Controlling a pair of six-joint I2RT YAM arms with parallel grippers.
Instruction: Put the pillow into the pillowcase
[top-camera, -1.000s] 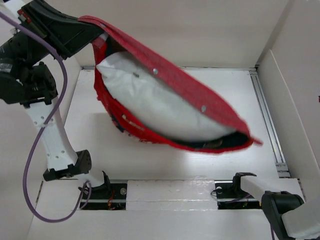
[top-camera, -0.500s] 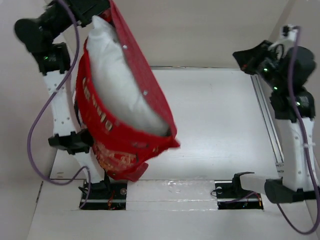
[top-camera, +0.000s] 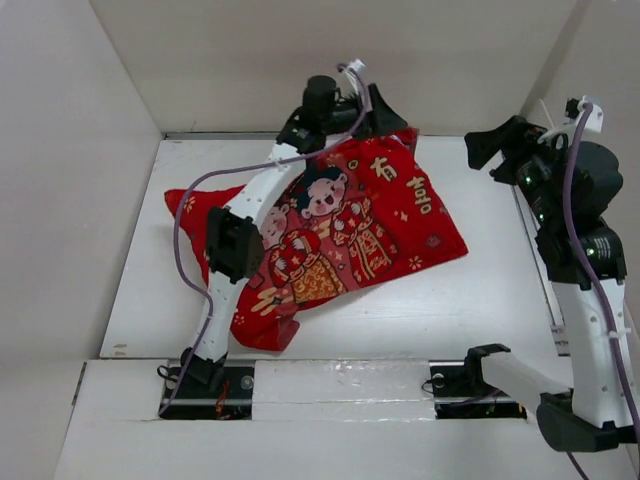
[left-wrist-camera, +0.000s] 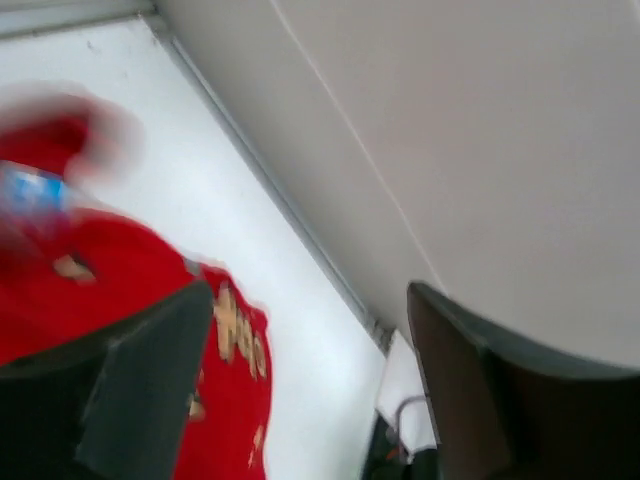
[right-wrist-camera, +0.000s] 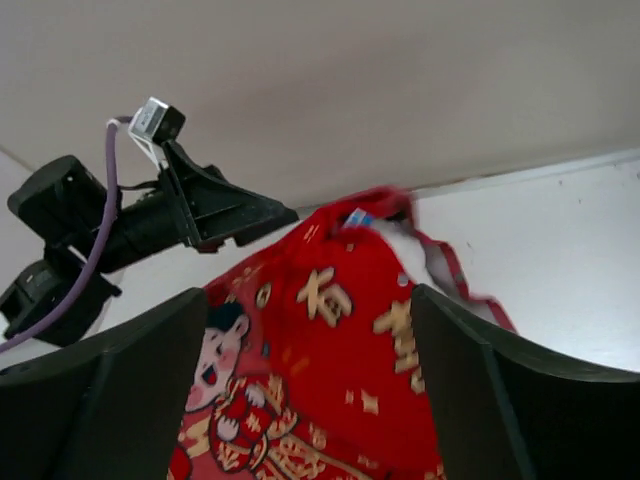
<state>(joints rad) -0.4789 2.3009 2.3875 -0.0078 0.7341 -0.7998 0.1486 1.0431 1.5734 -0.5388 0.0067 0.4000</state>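
Though top view shows pillowcase (top-camera: 400, 212) printed-side up, right wrist catches pillow (right-wrist-camera: 407, 246) at mouth; left fingers (left-wrist-camera: 150, 390), right fingers (right-wrist-camera: 100, 390) apart.

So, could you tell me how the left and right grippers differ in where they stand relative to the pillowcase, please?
The left gripper reaches across the pillowcase to its far edge; the right gripper hangs apart, off the pillowcase's right side. The left sits close by the opening where the white pillow peeks out; the right faces it from a distance. Both are open and hold nothing.
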